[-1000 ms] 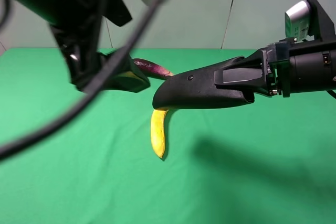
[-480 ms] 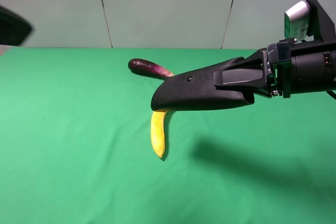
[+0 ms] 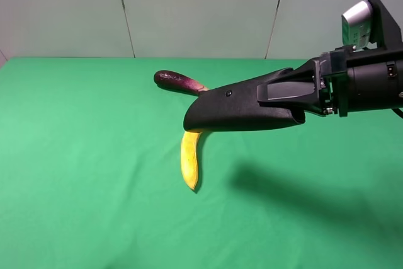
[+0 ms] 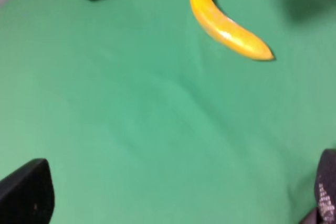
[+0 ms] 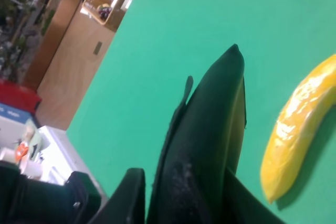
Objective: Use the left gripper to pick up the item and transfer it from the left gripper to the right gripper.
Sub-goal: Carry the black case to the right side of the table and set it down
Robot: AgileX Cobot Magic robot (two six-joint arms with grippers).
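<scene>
Handover looks done: right end effector [image 3: 277, 96] pinches the item [image 3: 233, 110] at its 3 o'clock end, left end effector [image 4: 173, 198] spread, empty; next, just hold steady.

Bright, even light is cast from above, and a soft, broad shadow [image 3: 302, 193] is thrown on the green cloth [image 3: 94, 206] beneath the item [image 3: 242, 108]. The left wrist view is softened by blur, while in the right wrist view glare is seen on the banana [image 5: 299, 129] and the item's near end is out of focus.
</scene>
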